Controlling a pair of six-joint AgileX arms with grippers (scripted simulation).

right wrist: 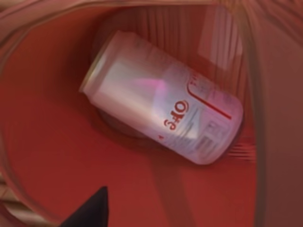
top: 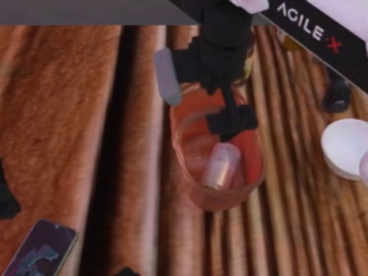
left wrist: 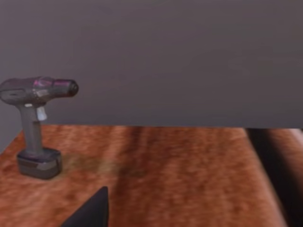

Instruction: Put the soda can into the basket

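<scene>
About halfway back on the desk (top: 69, 115), right of its middle, the basket (top: 253, 175) stands with the soda can (top: 220, 167) lying tilted inside it, free of any grip. From the right wrist view the can (right wrist: 161, 97) is a smooth white-silver cylinder with red print, resting on its side against the basket's red-orange floor and curved woven wall (right wrist: 42, 156); its pale top end points toward one wall. The thin hoop handle is blurred and hard to follow in both views.

My right gripper (top: 232, 122) hangs over the basket's far half, just above the can; its black body hides part of the rim, and I cannot tell whether its fingers are apart or together. Only one dark fingertip (right wrist: 92, 210) is in the wrist view, cut off by the frame.

My left arm (top: 7, 198) is parked at the desk's left edge, mostly out of frame; its finger state cannot be told either. Its wrist view shows a grey drill (left wrist: 35, 127) standing upright on the brown, furry-looking desk surface.

A white round bowl (top: 345, 146) sits at the right edge, cut off, and a dark phone (top: 40, 250) lies at the near left corner.
</scene>
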